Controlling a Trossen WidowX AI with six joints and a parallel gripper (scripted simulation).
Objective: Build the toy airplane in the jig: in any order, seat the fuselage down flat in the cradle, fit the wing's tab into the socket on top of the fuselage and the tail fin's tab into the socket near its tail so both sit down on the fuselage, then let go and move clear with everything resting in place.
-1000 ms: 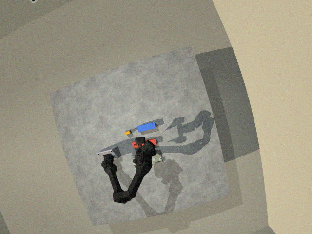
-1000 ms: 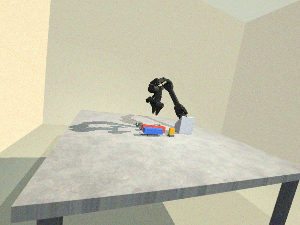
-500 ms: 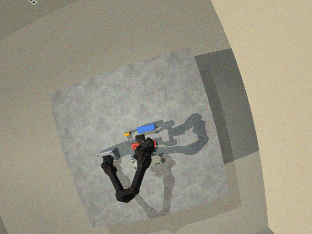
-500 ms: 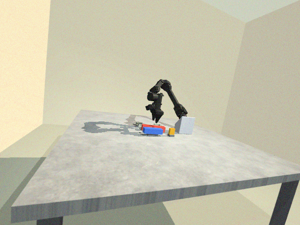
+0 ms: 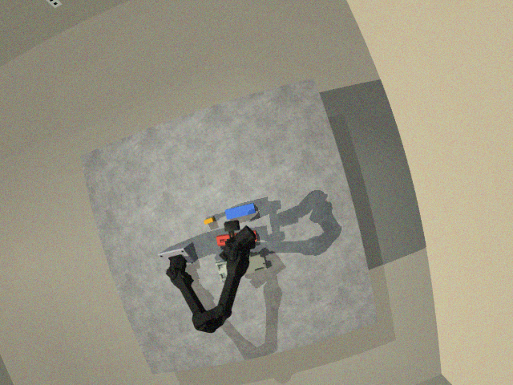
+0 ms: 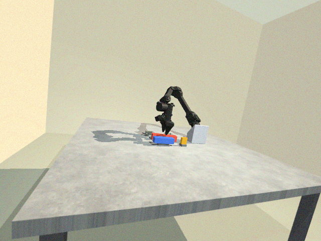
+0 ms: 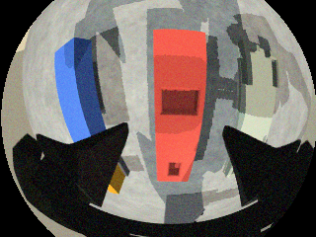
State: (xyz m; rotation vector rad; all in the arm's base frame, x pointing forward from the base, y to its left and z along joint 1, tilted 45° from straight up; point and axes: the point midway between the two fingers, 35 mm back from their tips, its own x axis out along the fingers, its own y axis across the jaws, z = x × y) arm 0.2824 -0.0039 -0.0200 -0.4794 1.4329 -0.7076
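Evidently, we have our gripper [image 5: 238, 244] [image 6: 166, 131] [image 7: 178, 129] spread wide with nothing in its grasp, poised over the red fuselage [image 5: 224, 240] [image 6: 169, 136] [image 7: 179, 69], which lies on the table [image 5: 207, 153] [image 6: 155, 176] [image 7: 133, 109] between the blue wing [image 5: 240, 211] [image 6: 163, 140] [image 7: 74, 94] and the pale jig [image 5: 259, 263] [image 6: 148, 133] [image 7: 261, 89], outside its cradle.

From where I stand, I can't read any words, brands, numbers or signs on anything here.
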